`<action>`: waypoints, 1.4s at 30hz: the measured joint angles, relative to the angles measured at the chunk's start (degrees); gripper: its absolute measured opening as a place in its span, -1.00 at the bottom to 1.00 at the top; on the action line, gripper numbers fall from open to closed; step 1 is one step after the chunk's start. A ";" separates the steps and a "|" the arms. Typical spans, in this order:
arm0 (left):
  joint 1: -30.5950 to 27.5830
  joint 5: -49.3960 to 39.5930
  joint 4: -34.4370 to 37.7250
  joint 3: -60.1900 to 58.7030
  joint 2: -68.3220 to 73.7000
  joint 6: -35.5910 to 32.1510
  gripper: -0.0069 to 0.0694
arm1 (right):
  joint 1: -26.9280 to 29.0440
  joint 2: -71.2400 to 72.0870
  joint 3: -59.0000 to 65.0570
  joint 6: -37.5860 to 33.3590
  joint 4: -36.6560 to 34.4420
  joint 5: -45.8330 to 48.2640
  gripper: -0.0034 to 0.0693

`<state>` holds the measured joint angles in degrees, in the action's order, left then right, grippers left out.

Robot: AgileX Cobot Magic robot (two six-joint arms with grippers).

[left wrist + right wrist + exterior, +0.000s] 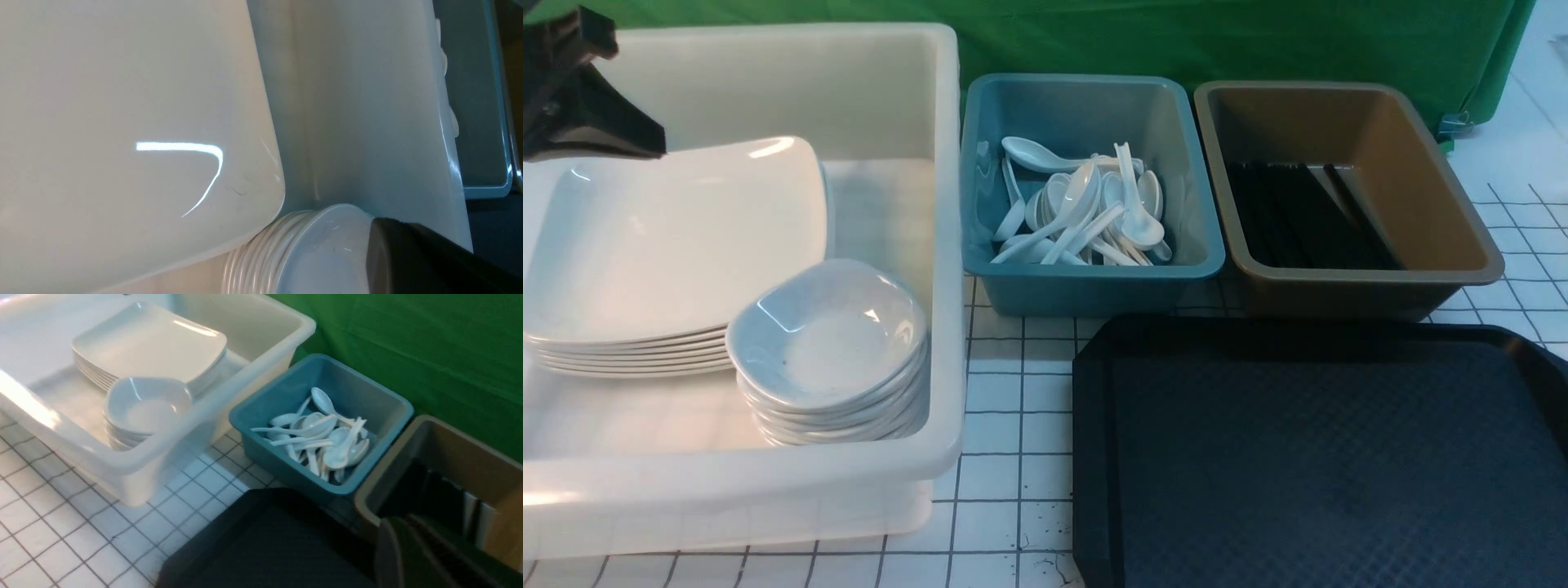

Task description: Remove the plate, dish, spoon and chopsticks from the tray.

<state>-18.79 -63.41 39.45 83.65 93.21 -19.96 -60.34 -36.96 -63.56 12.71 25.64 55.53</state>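
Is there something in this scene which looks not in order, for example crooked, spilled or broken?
Nothing looks broken. Slightly untidy: the white spoons lie jumbled in the teal tub, handles pointing different ways. Also, small dark specks and a squiggly mark show on the white grid surface beside the black tray.

Over the white tub (946,245) I get bright light, a hard streak glinting on the top square plate (678,237) and small highlights in the top dish (829,339). The brown tub (1347,282) is darker inside, its black chopsticks (1307,216) merging into shadow. From my left wrist, a curved glare crosses the plate sharply; from my right, the picture looks soft, slightly blurred.
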 joint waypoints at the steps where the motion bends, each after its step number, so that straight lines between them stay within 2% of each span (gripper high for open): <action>1: 0.51 0.00 -0.49 0.00 0.00 0.53 -0.77 | 0.00 1.33 4.27 1.68 0.00 -4.10 -0.89; 4: 1.95 -0.09 -1.16 0.00 0.00 0.85 -0.77 | 0.00 3.20 16.99 4.60 -0.30 -20.10 -0.89; 7: 2.69 -0.29 -1.37 0.00 0.00 0.85 -0.77 | 0.00 2.71 24.65 5.12 -0.57 -34.57 -0.89; 11: 3.05 -0.88 -1.42 0.00 0.00 0.89 -0.77 | 0.00 1.52 28.29 5.12 -0.56 -45.90 -0.89; 17: 3.05 -0.98 -2.01 0.00 0.00 0.89 -0.77 | -1.02 1.48 28.61 5.12 -1.26 -48.32 -0.89; 21: 3.05 -0.98 -2.48 0.00 0.00 0.89 -0.77 | -4.51 1.48 28.77 3.10 -2.49 -47.45 -0.91; 24: 3.05 -0.98 -3.05 0.00 0.00 0.89 -0.77 | -10.03 1.45 28.84 1.65 -2.98 -46.60 -0.91; 28: 3.05 -1.04 -3.41 0.00 0.00 0.89 -0.77 | -12.92 1.45 28.84 1.39 -3.22 -46.43 -0.90; 42: 3.05 -3.55 -5.30 0.00 0.00 2.39 -0.77 | -13.64 1.41 28.84 1.39 -3.40 -46.18 -0.74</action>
<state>-15.73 -66.96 34.14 83.65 93.21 -17.57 -73.98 -35.55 -34.71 14.10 22.24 9.35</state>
